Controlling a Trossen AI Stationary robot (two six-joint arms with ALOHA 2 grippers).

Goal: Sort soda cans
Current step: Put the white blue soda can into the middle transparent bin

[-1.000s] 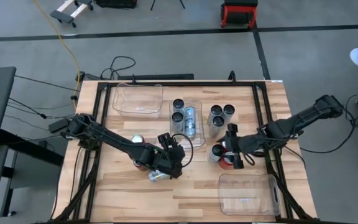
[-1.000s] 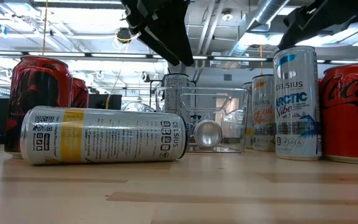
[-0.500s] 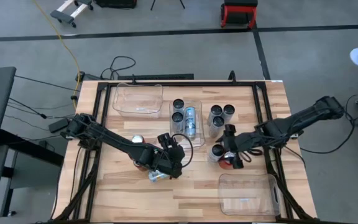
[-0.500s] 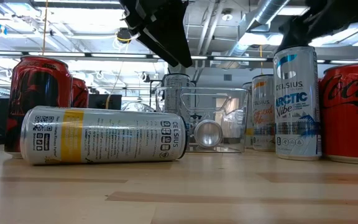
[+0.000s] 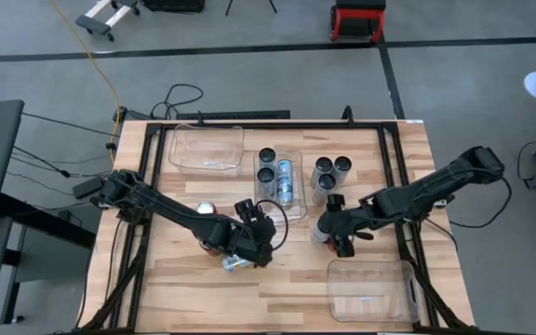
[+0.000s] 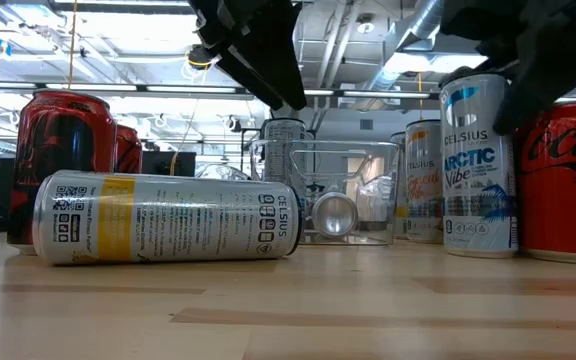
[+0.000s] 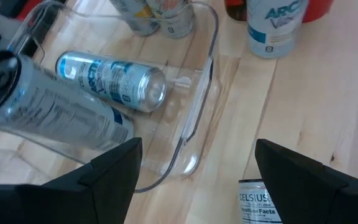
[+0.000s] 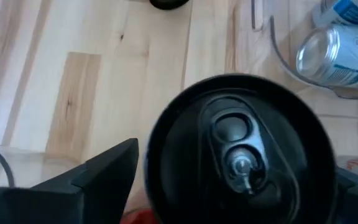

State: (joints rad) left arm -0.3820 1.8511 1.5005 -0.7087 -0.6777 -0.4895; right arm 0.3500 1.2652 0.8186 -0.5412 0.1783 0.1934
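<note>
A silver Celsius can (image 6: 166,218) lies on its side on the wood table; it also shows as the lying can (image 5: 234,263). My left gripper (image 5: 254,231) hangs open above it, the can's end (image 7: 260,202) showing between its fingers. An upright Arctic Vibe can (image 6: 478,165) with a black top (image 8: 241,149) stands near the right. My right gripper (image 5: 333,228) is open over it, one finger on each side of its top. A red cola can (image 6: 568,180) stands right beside it.
A clear bin (image 5: 280,181) at the table's middle holds several cans, one lying down (image 7: 114,81). Other clear bins stand at the far left (image 5: 206,149) and near right (image 5: 370,290). Three cans (image 5: 331,170) stand behind my right gripper; red cans (image 6: 63,150) stand near the left arm.
My right gripper has come down and toward the table's left, from above and to the right of the Arctic Vibe can to a place over its top, with its fingers now beside it. The cans have not moved.
</note>
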